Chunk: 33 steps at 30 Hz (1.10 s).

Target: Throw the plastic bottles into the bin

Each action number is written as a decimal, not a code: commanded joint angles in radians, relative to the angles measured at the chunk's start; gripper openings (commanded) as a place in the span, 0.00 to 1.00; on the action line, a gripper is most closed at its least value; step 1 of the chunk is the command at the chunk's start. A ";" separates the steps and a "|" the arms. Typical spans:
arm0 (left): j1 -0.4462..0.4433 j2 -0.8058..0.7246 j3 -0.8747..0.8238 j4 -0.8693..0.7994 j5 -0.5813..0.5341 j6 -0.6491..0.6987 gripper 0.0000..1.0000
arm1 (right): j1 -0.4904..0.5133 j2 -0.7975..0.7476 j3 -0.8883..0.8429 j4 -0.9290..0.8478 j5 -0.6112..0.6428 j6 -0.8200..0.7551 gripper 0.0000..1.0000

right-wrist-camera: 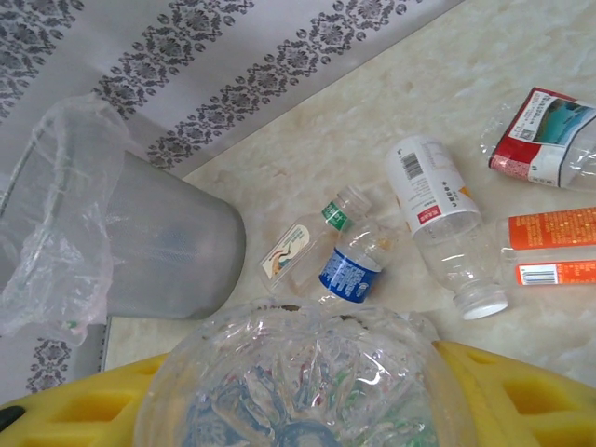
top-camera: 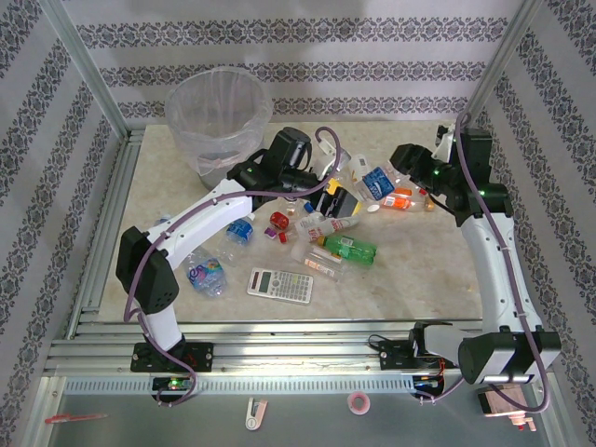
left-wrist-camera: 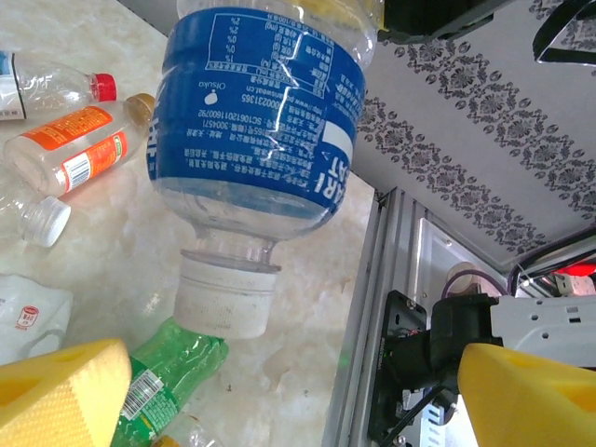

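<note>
The left hand (left-wrist-camera: 289, 382) is spread wide, fingers (left-wrist-camera: 60, 396) far apart. Just ahead of it hangs a blue-labelled bottle (left-wrist-camera: 256, 130), its white cap towards that hand. The right hand (right-wrist-camera: 298, 400) pinches this bottle near its base. Beyond the right hand, other plastic bottles (right-wrist-camera: 438, 200) lie on the worktop (right-wrist-camera: 372, 121), with the bin (right-wrist-camera: 168, 242) further left.

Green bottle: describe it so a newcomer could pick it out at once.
On the marble table, find the flat grey calculator near the front edge. Just beyond it, slightly to the right, the green bottle lies on its side. It alone has a green body; its neighbours are clear.
</note>
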 commanded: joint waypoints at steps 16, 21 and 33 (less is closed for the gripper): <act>-0.014 0.052 0.017 -0.011 0.020 0.016 0.65 | 0.076 -0.025 0.035 -0.004 -0.101 -0.079 0.43; -0.012 0.055 0.017 -0.014 0.025 0.025 0.52 | 0.079 -0.029 0.035 -0.003 -0.103 -0.079 0.43; -0.012 0.062 0.004 -0.012 0.048 0.030 0.34 | 0.089 -0.018 0.042 0.002 -0.111 -0.074 0.42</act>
